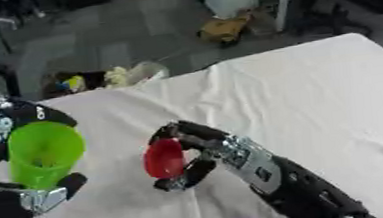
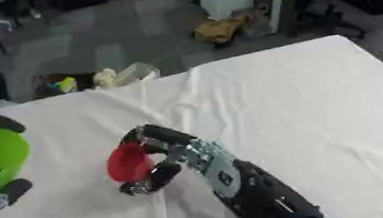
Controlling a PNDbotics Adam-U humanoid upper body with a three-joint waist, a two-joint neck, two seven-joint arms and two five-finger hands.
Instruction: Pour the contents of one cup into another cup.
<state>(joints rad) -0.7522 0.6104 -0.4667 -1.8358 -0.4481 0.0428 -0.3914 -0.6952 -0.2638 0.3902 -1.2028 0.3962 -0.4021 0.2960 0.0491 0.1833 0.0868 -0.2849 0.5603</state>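
the right hand [image 1: 186, 156] is curled round a red cup [image 1: 164, 158], fingers over the top and thumb under it, and the cup is held roughly upright with its mouth open upward. it is carried just above the white-clothed counter [image 1: 317, 99], near the middle of the near half. the left hand [image 1: 27, 197] is closed round a green cup [image 1: 44, 153], which is held roughly upright with its mouth open toward the camera, out at the left edge of the counter. the two cups are near each other but apart, with a strip of bare cloth between them.

the chief risk is judged to be a spill onto the cloth: the red cup is held roughly upright, but its mouth is not yet over the green cup's rim, so anything loose inside could be lost in the gap if it were tipped now. whether anything is inside the red cup cannot be told. a second risk is a knock between the rims or between the fingers of the two hands as the gap is closed, since fingers wrap both cups near the top. the green cup's lean could also let the stream miss the far wall.

room to move is plentiful to the right and beyond the red cup, where the cloth lies bare up to the far edge. little margin is left on the left: in the right eye view the green cup is partly cut off by the frame, and the counter's edge runs close behind it, with the floor and scattered items [image 1: 108, 79] beyond.
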